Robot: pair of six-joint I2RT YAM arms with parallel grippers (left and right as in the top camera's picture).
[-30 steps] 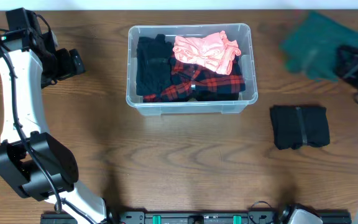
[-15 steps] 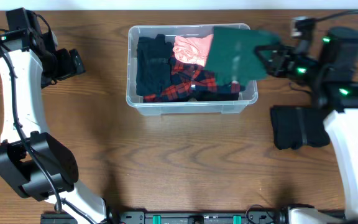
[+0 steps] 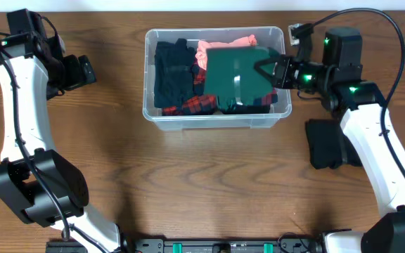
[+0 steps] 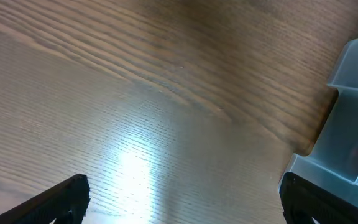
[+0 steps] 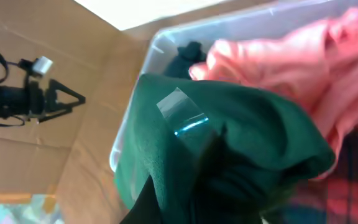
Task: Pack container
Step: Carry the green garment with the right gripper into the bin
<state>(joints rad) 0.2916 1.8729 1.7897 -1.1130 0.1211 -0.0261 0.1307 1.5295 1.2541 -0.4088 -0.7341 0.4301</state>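
The clear plastic container (image 3: 159, 114) stands at the back middle of the table, holding a black garment (image 3: 170, 81), a red plaid shirt (image 3: 192, 105) and a pink garment (image 3: 225, 43). My right gripper (image 3: 267, 72) is shut on a folded dark green garment (image 3: 234, 81) and holds it over the container's right half. In the right wrist view the green garment (image 5: 229, 143) fills the jaws, with the pink garment (image 5: 291, 68) beyond it. My left gripper (image 3: 84, 72) is open and empty, left of the container; the container's corner (image 4: 353, 124) shows in its view.
A folded black garment (image 3: 328, 144) lies on the table to the right of the container, partly under my right arm. Bare wood surrounds the container.
My right gripper has carried the green garment leftward from the far right to over the container's right half, covering most of the pink garment. The left arm has not moved.
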